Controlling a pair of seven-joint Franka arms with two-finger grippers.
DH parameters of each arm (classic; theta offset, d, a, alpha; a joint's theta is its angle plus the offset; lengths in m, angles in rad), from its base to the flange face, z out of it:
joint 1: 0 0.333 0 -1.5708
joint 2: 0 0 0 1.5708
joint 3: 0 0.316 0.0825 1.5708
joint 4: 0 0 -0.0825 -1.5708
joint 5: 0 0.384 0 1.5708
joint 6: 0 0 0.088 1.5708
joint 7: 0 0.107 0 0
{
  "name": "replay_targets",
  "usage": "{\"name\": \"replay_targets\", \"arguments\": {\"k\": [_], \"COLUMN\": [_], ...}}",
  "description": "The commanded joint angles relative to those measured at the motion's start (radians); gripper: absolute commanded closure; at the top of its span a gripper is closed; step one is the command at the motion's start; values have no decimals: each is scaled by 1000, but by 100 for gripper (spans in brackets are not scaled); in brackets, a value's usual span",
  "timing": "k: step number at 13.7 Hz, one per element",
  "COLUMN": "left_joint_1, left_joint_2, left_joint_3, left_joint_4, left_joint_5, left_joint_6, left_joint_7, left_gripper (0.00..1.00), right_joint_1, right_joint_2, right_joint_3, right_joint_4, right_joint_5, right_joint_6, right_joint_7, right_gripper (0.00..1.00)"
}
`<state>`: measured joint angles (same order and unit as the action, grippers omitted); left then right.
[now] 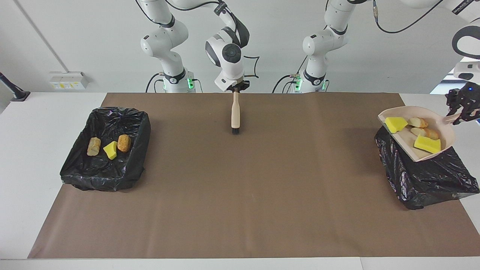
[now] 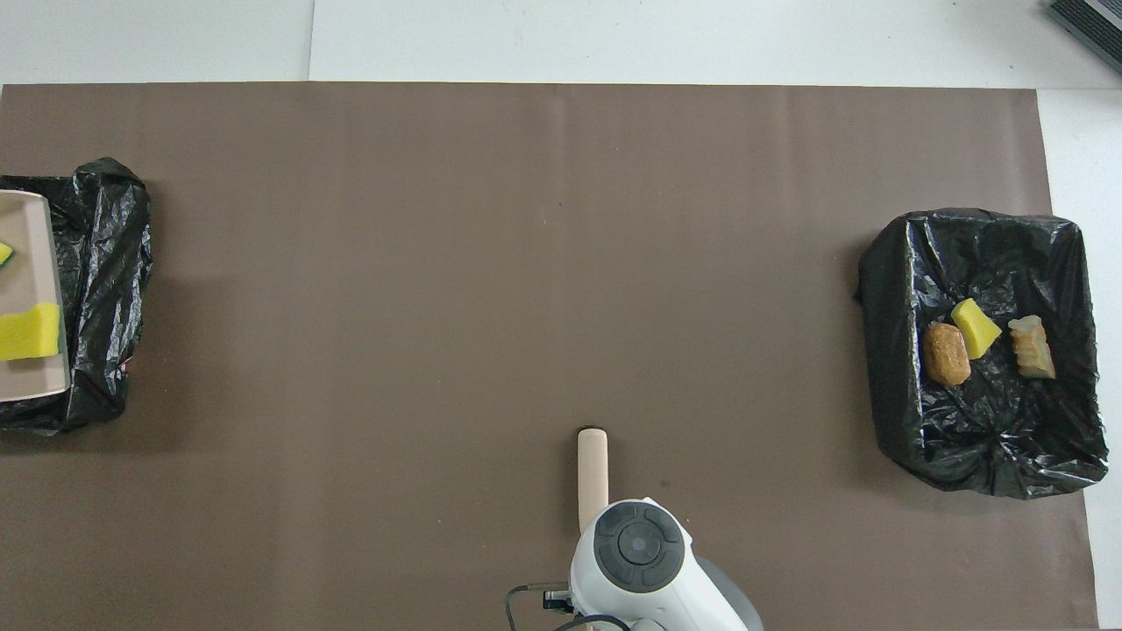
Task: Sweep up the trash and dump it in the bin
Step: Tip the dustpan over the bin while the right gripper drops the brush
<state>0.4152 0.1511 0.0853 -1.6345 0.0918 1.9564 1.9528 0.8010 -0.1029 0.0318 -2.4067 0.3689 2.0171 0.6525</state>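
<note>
Brown mat point(image 1: 240, 195) covers the table point(image 1: 37, 176). Wall socket point(image 1: 68, 80) sits above the table's edge by the robots.

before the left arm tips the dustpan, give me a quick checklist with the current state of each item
1. Left gripper shut on dustpan handle: ok.
2. Dustpan over the bin at the left arm's end: ok.
3. Four scraps in the pan, none spilled on the mat: ok.
4. Pan's open lip well inside the bin's rim: cannot tell.
5. Right gripper shut on brush, waiting apart from the pan: ok.
</note>
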Motion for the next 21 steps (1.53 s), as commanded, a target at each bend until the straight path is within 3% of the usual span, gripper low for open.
{"name": "replay_targets", "arguments": {"k": [1,6,8,10,12,14,17,21], "left_joint_1": [31,25,28,28,11,2,-1,-82], "left_joint_2": [90,117,107,90,82,78,45,-8], "left_joint_3": [-15,-13,-13,-12,-10,-10,-9,-10], "left_joint_4": [99,49,6,-30,-36,-36,-27,-2], "left_joint_5": [142,440,569,644,754,822,870,933], "left_joint_6": [85,240,266,294,282,279,239,98], "left_joint_7": [23,3,-3,-38,-130,-166,-167,-166], "left_gripper": [100,100,100,100,100,100,100,100], "right_joint_1": [-3,-14,-19,-29,-32,-32,-71,-159], "right_joint_2": [-8,3,9,18,25,37,32,2], "right_joint_3": [-3,-4,-4,-4,-4,-4,-7,-16], "right_joint_4": [-8,-15,-14,-5,3,29,90,194], "right_joint_5": [22,21,22,22,22,22,18,-13], "right_joint_6": [18,25,25,23,25,23,-7,-196], "right_joint_7": [-43,-77,-76,-74,-74,-80,-79,-118], "right_gripper": [100,96,74,65,44,0,0,0]}}
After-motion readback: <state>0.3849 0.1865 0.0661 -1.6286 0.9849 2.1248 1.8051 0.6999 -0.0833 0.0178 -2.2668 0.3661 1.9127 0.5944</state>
